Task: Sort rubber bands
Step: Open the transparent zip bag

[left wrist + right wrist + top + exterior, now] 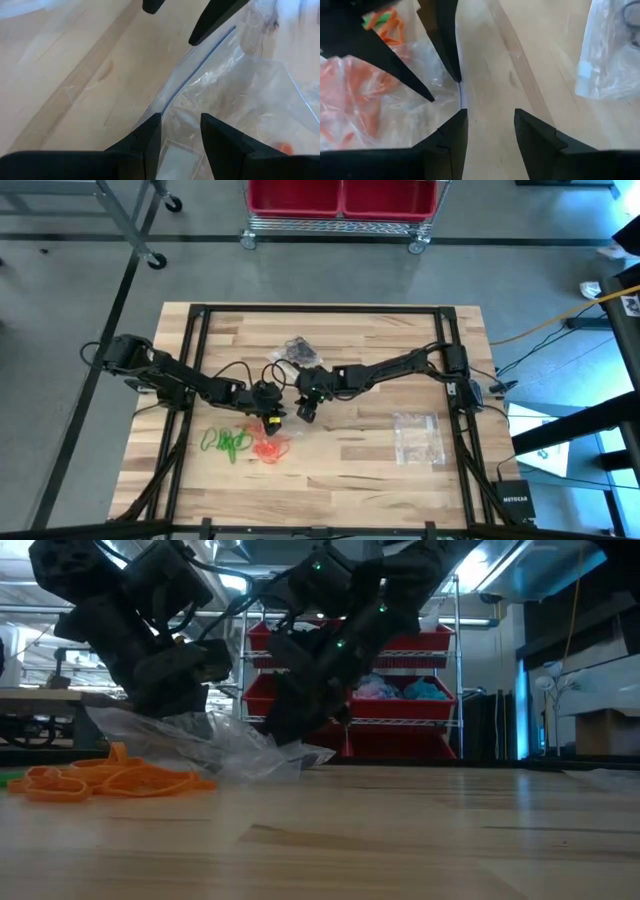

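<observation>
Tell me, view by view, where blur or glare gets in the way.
Low view: the near table is out of focus, and bright lights behind leave the arms as dark shapes. Left wrist view: the clear bag glints, with a soft, washed-out corner. Right wrist view: orange bands smear through plastic. High view: even light, but the bands are tiny.

White lettering "NETGEAR" on small black box (514,497), lower right of high view; no other legible text.
</observation>
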Action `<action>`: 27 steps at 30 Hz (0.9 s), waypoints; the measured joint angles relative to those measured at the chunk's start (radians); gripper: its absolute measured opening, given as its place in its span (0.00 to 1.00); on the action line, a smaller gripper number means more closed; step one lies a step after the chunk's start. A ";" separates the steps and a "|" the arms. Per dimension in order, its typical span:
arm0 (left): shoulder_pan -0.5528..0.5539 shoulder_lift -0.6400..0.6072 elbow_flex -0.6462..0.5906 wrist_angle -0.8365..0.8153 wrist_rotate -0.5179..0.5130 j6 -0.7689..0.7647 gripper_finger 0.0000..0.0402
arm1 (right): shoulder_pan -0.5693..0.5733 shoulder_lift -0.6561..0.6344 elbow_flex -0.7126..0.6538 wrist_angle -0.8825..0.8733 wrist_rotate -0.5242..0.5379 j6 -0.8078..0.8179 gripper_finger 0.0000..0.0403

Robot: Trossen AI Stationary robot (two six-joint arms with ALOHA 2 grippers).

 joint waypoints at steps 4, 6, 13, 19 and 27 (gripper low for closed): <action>0.000 0.000 0.000 0.000 0.000 0.000 0.32 | 0.000 0.007 0.000 -0.003 -0.002 0.004 0.38; 0.000 0.000 0.000 0.000 0.000 0.001 0.32 | 0.000 0.007 0.000 -0.001 -0.002 0.004 0.38; 0.000 0.000 0.000 0.003 0.000 0.002 0.32 | 0.000 0.019 0.000 -0.009 -0.003 0.015 0.38; 0.000 0.000 0.000 0.007 0.001 0.003 0.32 | 0.000 0.024 0.000 -0.005 -0.013 0.018 0.38; 0.000 0.000 0.000 0.006 0.000 0.004 0.32 | -0.001 0.024 0.000 -0.004 0.024 0.030 0.38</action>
